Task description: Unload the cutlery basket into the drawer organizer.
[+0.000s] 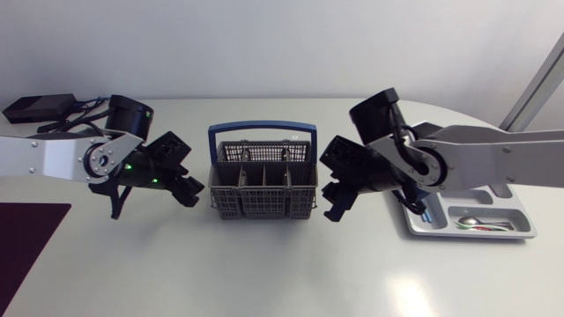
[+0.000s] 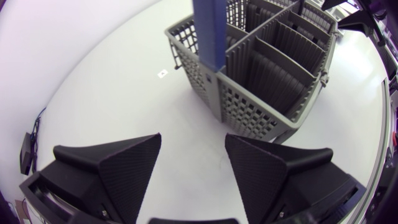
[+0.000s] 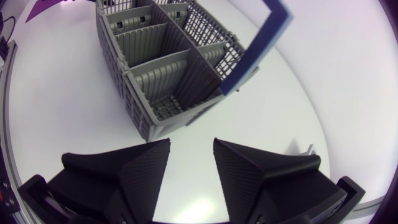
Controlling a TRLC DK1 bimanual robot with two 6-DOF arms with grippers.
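The grey cutlery basket (image 1: 263, 180) with a blue handle (image 1: 262, 132) stands upright at the table's middle; the compartments I can see hold nothing. My left gripper (image 1: 189, 192) hovers just left of it, open and empty. In the left wrist view the gripper (image 2: 193, 146) faces a corner of the basket (image 2: 261, 74) a short way ahead. My right gripper (image 1: 335, 204) hangs just right of the basket, open with nothing between its fingers; its own view shows the gripper (image 3: 191, 149) close to the basket (image 3: 161, 68). The grey drawer organizer (image 1: 520, 231) lies at the right, holding a spoon (image 1: 471, 220) and other cutlery.
A black box (image 1: 35, 107) with cables sits at the back left corner. A dark purple mat (image 1: 26, 246) lies at the front left. My right arm (image 1: 493, 163) stretches over the organizer.
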